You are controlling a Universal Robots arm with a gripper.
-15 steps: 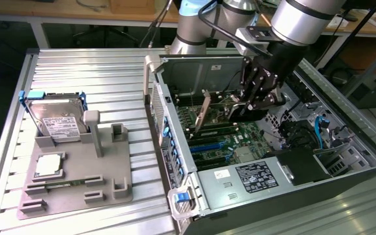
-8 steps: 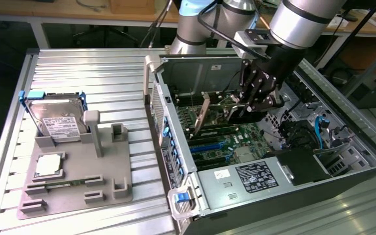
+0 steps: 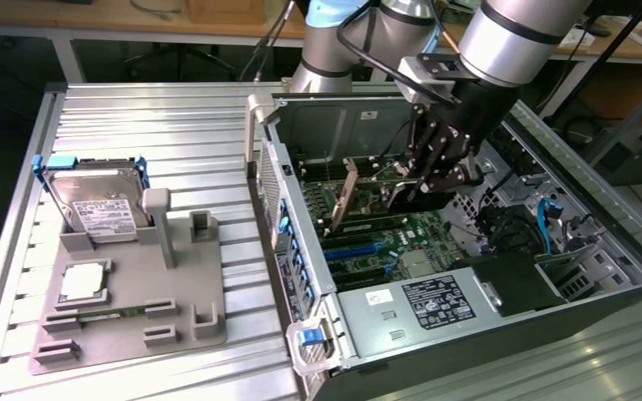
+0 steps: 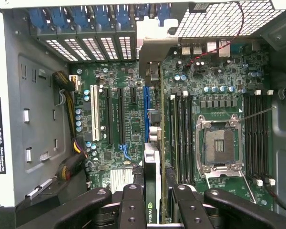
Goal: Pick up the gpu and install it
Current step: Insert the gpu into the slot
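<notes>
Gripper (image 4: 155, 205): pinching the gpu (image 4: 152, 179) edge-on between its two black fingers (image 4: 132, 202), inside the open computer case (image 3: 588, 225).

Gpu, location: held upright above the motherboard (image 4: 219, 95), roughly over the blue expansion slot (image 4: 146, 112); in the exterior view it hangs near the middle of the case, at about 3 o'clock from the frame centre (green board and silver bracket edge visible below the arm).

Seating: judged not yet fully home; the card's lower edge cannot be seen against the slot.

Risk, misalignment: if the card edge sits slightly to one side of the blue slot, pressing down could bend the connector or scrape neighbouring parts.

Risk, tilt: a card leaning in the grip may catch the rear bracket opening and jam.

Risk, slip: the pinch is on a thin edge, so the card could pivot under insertion force.

Risk, cables: red wire (image 4: 229, 28) and bundled leads (image 4: 69, 143) lie near the board, though apart from the slot.

Container, computer case: holds motherboard, empty CPU socket (image 4: 218, 143), power supply (image 3: 433, 305).

Container, grey fixture tray (image 3: 204, 288) (9 o'clock of the case, exterior view): holds a hard drive (image 3: 100, 205) standing in a cradle and a flat chip (image 3: 84, 282); several other cradles stand vacant.
</notes>
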